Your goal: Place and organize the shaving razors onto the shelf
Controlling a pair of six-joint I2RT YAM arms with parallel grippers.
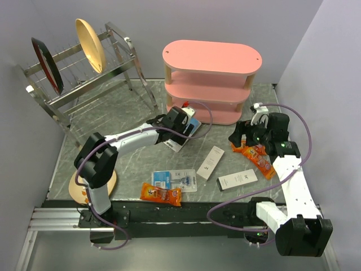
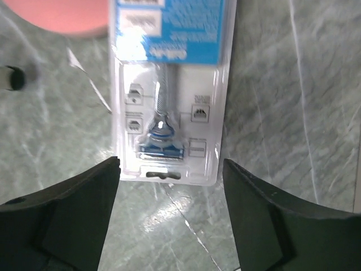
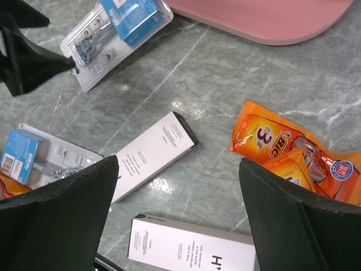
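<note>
the marbled table (image 1: 130, 113) carries a pink shelf (image 1: 211, 79), wire rack (image 1: 84, 76), two razor packs (image 1: 175, 180), white boxes (image 1: 210, 162) and orange packets (image 1: 161, 193).

Bright, even overhead light, glare on the table (image 2: 167, 221), left wrist view perhaps slightly soft

left end effector (image 2: 170, 169): jaws apart | right end effector (image 3: 179, 164): jaws wide

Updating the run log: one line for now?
left hand open, astride razor by shelf | right hand open | second razor on table
</note>
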